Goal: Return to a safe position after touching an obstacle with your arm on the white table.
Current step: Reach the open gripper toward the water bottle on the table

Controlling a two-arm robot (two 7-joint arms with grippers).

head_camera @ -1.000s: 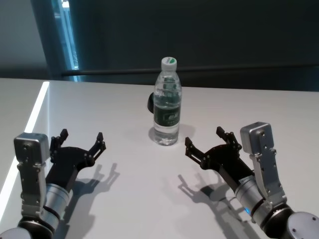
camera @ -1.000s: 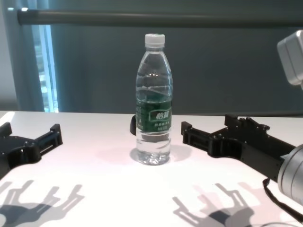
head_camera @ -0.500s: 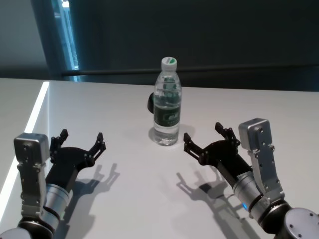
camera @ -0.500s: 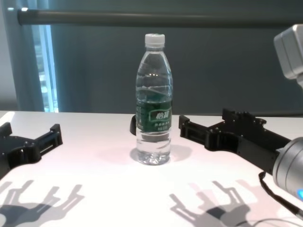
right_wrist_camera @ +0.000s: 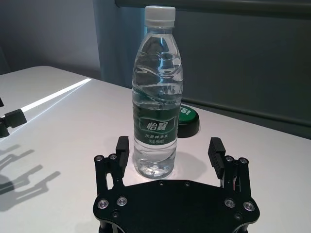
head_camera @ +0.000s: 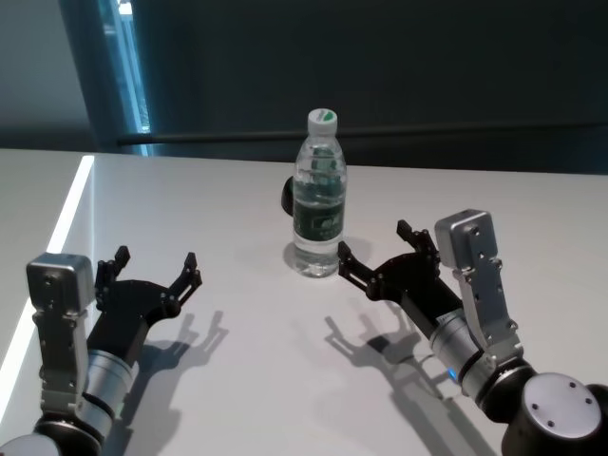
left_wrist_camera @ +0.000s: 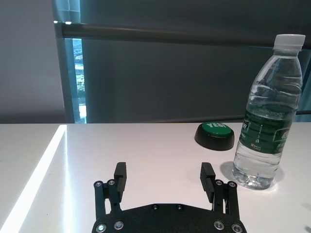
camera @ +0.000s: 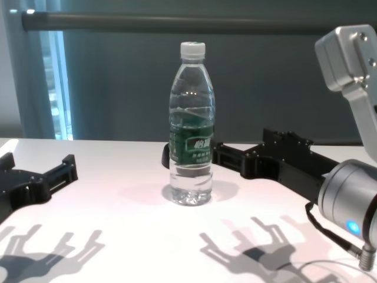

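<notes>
The obstacle, a clear water bottle [head_camera: 318,204] [camera: 191,135] with a white cap and a dark green label, stands upright mid-way across the white table [head_camera: 237,370]. My right gripper [head_camera: 373,240] [camera: 241,144] is open just right of the bottle's lower half. Its nearer fingertip reaches the bottle's side, and I cannot tell whether they touch. In the right wrist view the bottle [right_wrist_camera: 158,111] stands just ahead of the gap between the open fingers [right_wrist_camera: 122,145]. My left gripper [head_camera: 156,256] [left_wrist_camera: 164,168] rests open at the near left, well apart from the bottle [left_wrist_camera: 265,126].
A black-based green button [left_wrist_camera: 215,135] [right_wrist_camera: 186,119] sits on the table just behind the bottle. A bright strip of light on the table runs beside my left arm. A dark wall with a horizontal rail [camera: 177,22] stands beyond the far edge.
My right arm has swung left and forward, bringing its open gripper up against the bottle's right side. The bottle and my left arm have stayed put.
</notes>
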